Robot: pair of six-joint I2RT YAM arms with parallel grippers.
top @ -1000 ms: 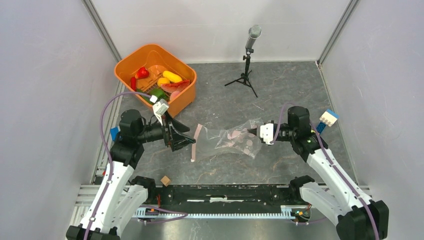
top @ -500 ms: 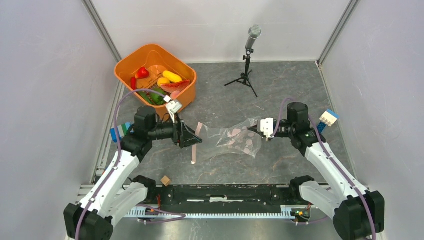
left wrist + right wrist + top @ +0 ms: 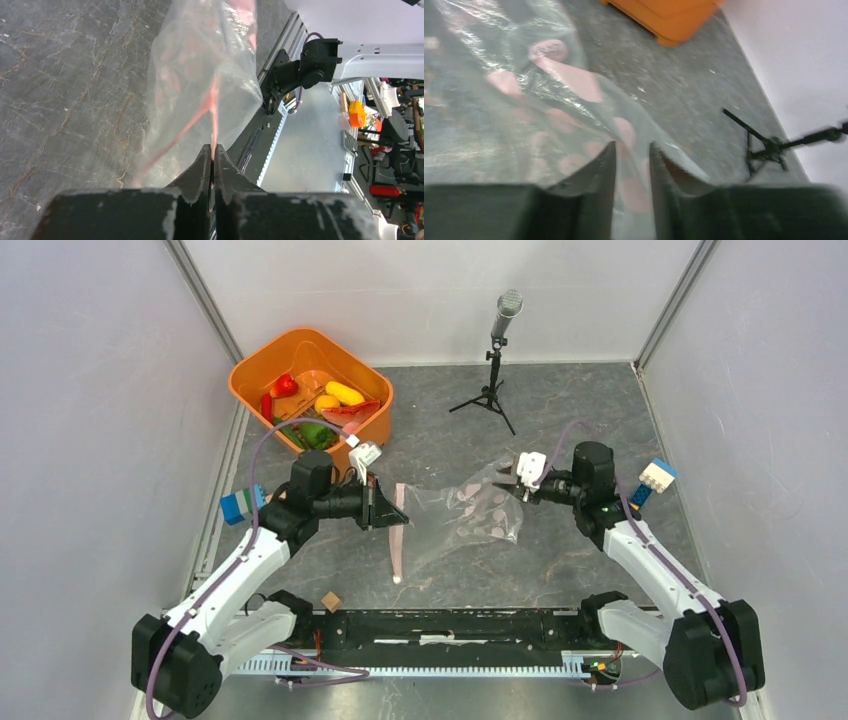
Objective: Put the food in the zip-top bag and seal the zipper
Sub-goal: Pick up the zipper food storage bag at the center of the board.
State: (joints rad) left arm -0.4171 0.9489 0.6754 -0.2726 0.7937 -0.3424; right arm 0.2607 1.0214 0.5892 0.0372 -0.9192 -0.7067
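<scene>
The clear zip-top bag (image 3: 470,522) with pinkish dots lies mid-table between my arms. Its pink zipper (image 3: 398,535) runs along the left mouth edge. My left gripper (image 3: 398,510) is shut on that strip; the left wrist view shows the zipper (image 3: 214,107) pinched between the closed tips of the left gripper (image 3: 213,152), with the bag (image 3: 200,65) stretching away. My right gripper (image 3: 512,478) sits at the bag's right end, jaws apart. In the right wrist view the right gripper (image 3: 631,150) straddles loose dotted film of the bag (image 3: 524,100). The food (image 3: 330,405) lies in the orange basket (image 3: 262,352).
A microphone on a small tripod (image 3: 494,370) stands at the back centre. Blue and white blocks (image 3: 653,480) sit by the right arm. A blue-green block (image 3: 238,505) lies by the left wall, and a small wooden cube (image 3: 331,601) near the front rail. Grey walls close in both sides.
My left gripper moved right to the bag's mouth and shut on the zipper strip. My right gripper, shut before, has opened and shifted slightly toward the back.
</scene>
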